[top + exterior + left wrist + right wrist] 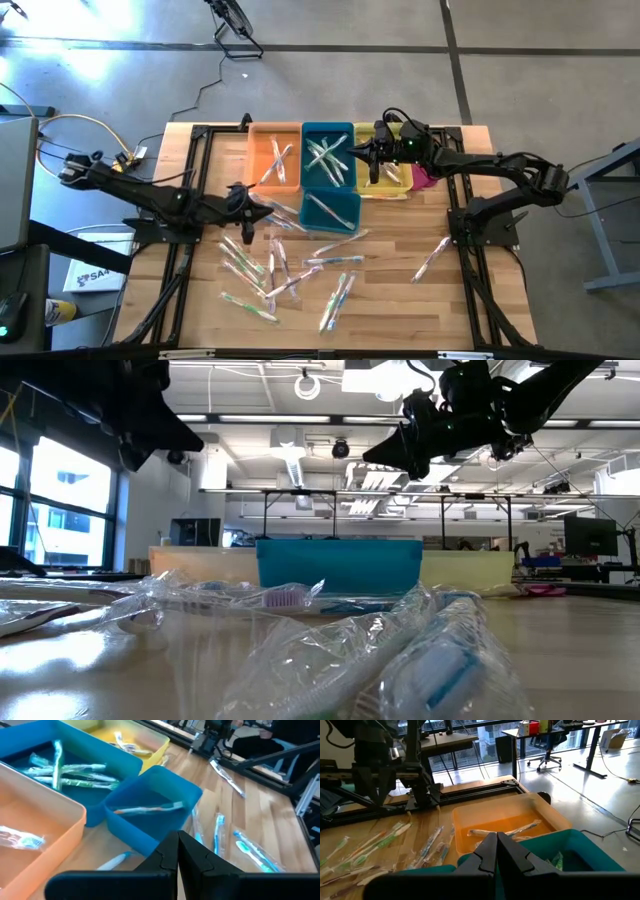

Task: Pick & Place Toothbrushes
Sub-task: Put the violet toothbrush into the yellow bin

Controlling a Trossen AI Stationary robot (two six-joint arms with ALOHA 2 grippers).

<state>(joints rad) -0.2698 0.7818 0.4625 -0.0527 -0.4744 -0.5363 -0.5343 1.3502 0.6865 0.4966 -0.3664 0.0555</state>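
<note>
Around four bins, toothbrushes, perhaps overlapping

Open-plan lab or office: concrete floor, desks, monitors, ceiling strip lights.

A white box beside the table shows "SA" (the rest is hidden).

Wooden table: four bins at 12 o'clock — orange, two blue, yellow; wrapped toothbrushes scattered toward 6–7 o'clock.
</note>
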